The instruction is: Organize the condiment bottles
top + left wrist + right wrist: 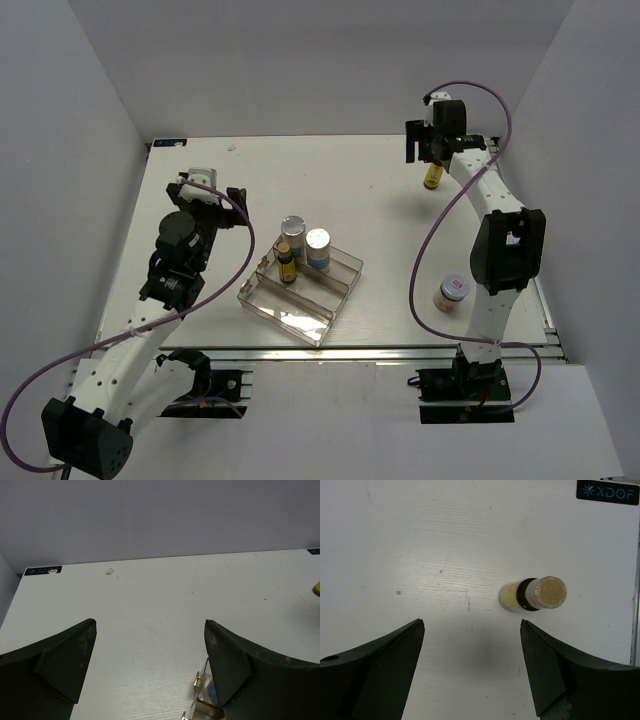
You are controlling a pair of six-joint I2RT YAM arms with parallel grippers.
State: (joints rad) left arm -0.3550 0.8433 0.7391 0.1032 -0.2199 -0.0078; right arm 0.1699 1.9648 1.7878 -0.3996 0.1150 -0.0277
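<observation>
The right pincer (471,625) hangs spread over the far right of the worktop (380,200), with nothing between its fingers. A yellow bottle (532,594) stands just beyond them, nearer the right finger, touching neither, its dark collar and clear cap seen from above. A dark sticker (607,491) sits in the corner past it. The left pincer (150,630) is spread too and empty, over bare worktop on the left, with a corner of the tray (285,312) close by its right finger. The clear tray lies mid-worktop, turned at an angle. At its far end a silver bottle (292,230) and another silver bottle (318,243) stand side by side, blue-white labels showing; whether both are inside the rim I cannot tell. A second yellow bottle (287,263) stands in the tray just in front of them. A pinkish jar (452,292) with a white lid sits alone near the front right, beside the right arm, well apart from the tray
</observation>
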